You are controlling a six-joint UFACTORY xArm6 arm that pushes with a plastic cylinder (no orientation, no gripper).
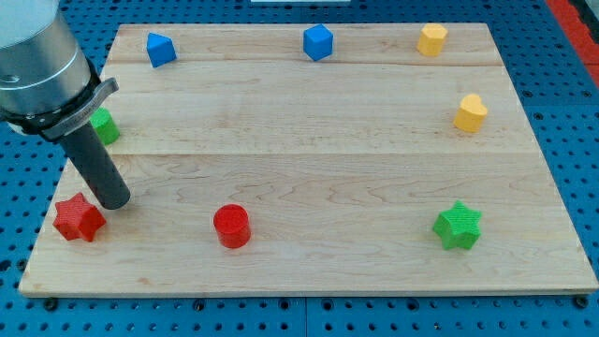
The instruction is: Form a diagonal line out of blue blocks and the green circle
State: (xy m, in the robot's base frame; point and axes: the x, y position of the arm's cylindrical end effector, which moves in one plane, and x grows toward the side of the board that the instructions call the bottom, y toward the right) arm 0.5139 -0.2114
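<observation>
Our tip (114, 202) — a bare rod with no jaws to open or close — rests on the board at the view's lower left, just beside the red star (78, 218), which lies toward the view's left of it. Just above the tip, half hidden behind our arm, sits the green circle (104, 126). Farther up, near the top edge, stands one blue block (160, 49); the second blue block (318, 42) is well to the tip's right along that edge. We judge the task barely begun — the three pieces form no diagonal yet. These blocks are compact, showing no clear long axis or heading.
</observation>
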